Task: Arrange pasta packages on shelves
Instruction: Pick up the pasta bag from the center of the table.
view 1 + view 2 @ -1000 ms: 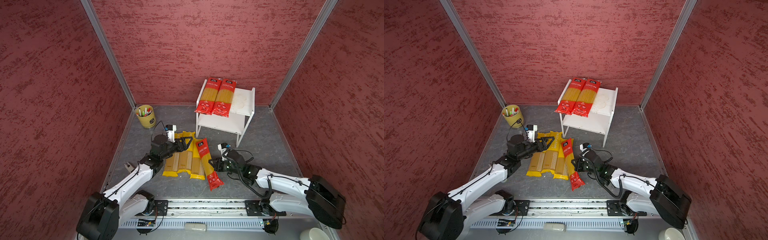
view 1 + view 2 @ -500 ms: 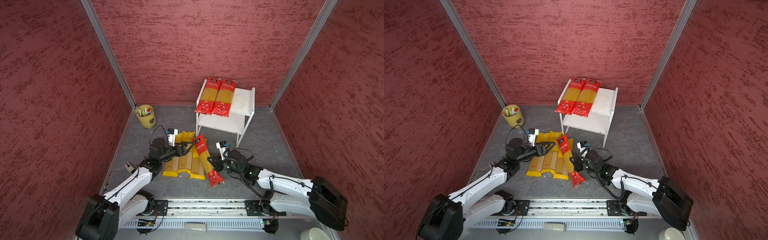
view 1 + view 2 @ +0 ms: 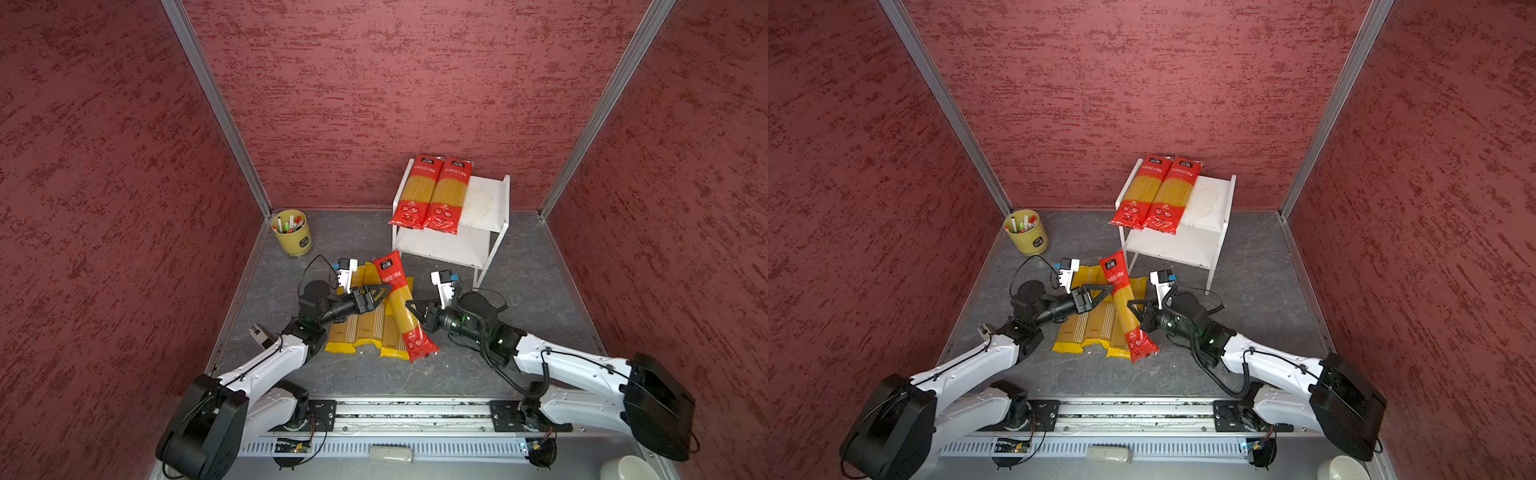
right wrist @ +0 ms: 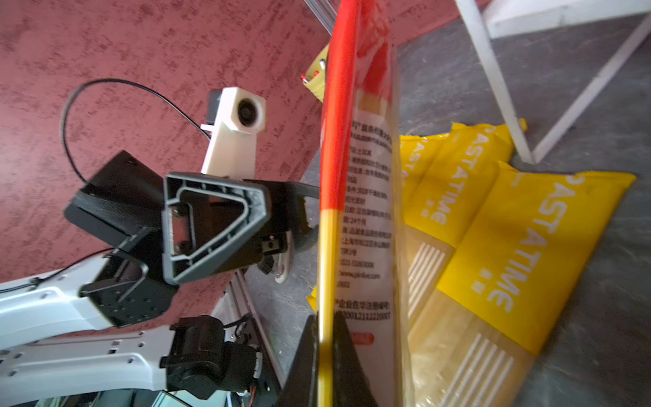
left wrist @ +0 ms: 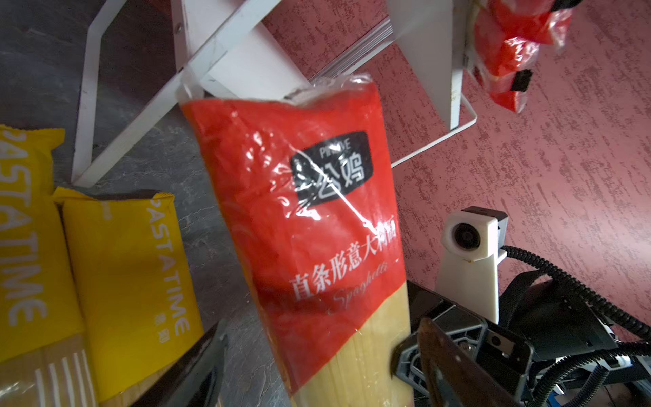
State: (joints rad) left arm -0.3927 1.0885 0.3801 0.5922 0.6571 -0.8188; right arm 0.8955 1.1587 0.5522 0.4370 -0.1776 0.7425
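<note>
My right gripper (image 3: 412, 309) (image 4: 326, 334) is shut on the edge of a red pasta package (image 3: 400, 301) (image 3: 1122, 305) (image 4: 366, 176). The package is tilted, its logo end raised toward the shelves (image 3: 486, 199) (image 3: 1209, 199) and its lower end near the floor. My left gripper (image 3: 380, 291) (image 3: 1100, 291) (image 5: 317, 359) is open, both fingers just to the left of that package (image 5: 310, 218), not clamping it. Three yellow pasta packages (image 3: 365, 328) (image 3: 1088, 324) (image 5: 123, 267) (image 4: 528, 246) lie flat underneath. Two red packages (image 3: 432, 195) (image 3: 1156, 193) lie on the top board.
A yellow cup of markers (image 3: 291, 232) (image 3: 1026, 232) stands in the back left corner. Red walls close in three sides. The arms' base rail (image 3: 411, 415) runs along the front, and a white bowl (image 3: 627, 467) sits outside at the front right.
The red package, lying on the yellow ones a second ago, has been lifted and tilted by my right gripper. My left gripper has opened wider and is now just beside it.
</note>
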